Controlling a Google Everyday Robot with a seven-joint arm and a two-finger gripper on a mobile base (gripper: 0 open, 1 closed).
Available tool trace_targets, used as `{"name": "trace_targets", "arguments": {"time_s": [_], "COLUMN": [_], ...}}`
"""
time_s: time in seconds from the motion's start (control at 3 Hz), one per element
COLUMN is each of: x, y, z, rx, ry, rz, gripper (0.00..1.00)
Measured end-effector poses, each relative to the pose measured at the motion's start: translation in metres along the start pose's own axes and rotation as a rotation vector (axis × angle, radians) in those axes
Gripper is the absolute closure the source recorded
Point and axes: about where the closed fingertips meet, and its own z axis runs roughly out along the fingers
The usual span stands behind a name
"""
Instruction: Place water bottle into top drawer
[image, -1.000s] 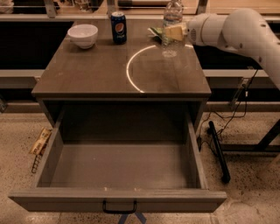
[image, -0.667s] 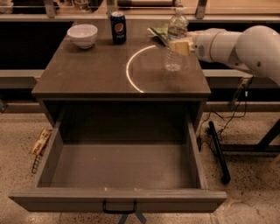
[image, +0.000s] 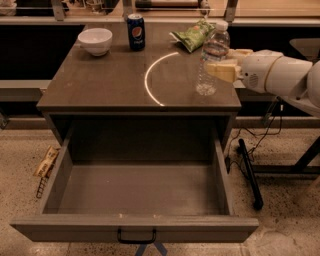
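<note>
Camera view: one view, looking down on the table front and the open drawer.
Water bottle (image: 213, 57): one. Clear ribbed plastic with a white screw cap and a pale label band. It leans slightly over the table's right front area, above and behind the drawer and not in it. I cannot tell if its base touches the tabletop.
Gripper (image: 220, 68): at the table's right edge, on a smooth, rounded white arm (image: 280, 75). Its cream fingers (image: 223, 70) are clamped on the bottle at mid-height.
Top drawer (image: 140, 189): one. A wide, shallow box of matte grey-brown wood with a plain flat floor, standing open towards the camera.
Handle (image: 136, 236): one. A small black metal bar at front centre.
Table (image: 100, 82): one. A flat dark wooden top with a thin white arc of light (image: 151, 75) across it.
Pepsi can (image: 135, 31): one. A blue metal cylinder at the back.
Bowl (image: 95, 40): one. White, round and glossy, left of the can.
Snack bag (image: 192, 35): one. Crinkled and green, behind the bottle.
Floor (image: 280, 220): speckled. One wrapper (image: 46, 162) lies left of the drawer.
</note>
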Motion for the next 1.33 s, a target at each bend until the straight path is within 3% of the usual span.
{"name": "trace_targets", "arguments": {"time_s": [0.33,0.67,1.0,1.33], "x": [-0.007,-0.023,-0.023,-0.009], "y": [0.017,0.052,0.117,0.148], "z": [-0.002,-0.027,-0.064,-0.080], "rx": [-0.067,-0.187,-0.362,-0.447], "ry": [-0.024,-0.052,-0.077,-0.080], "rz": [0.020,0.075,0.130,0.094], "gripper": [1.00,1.00,1.00,1.00]}}
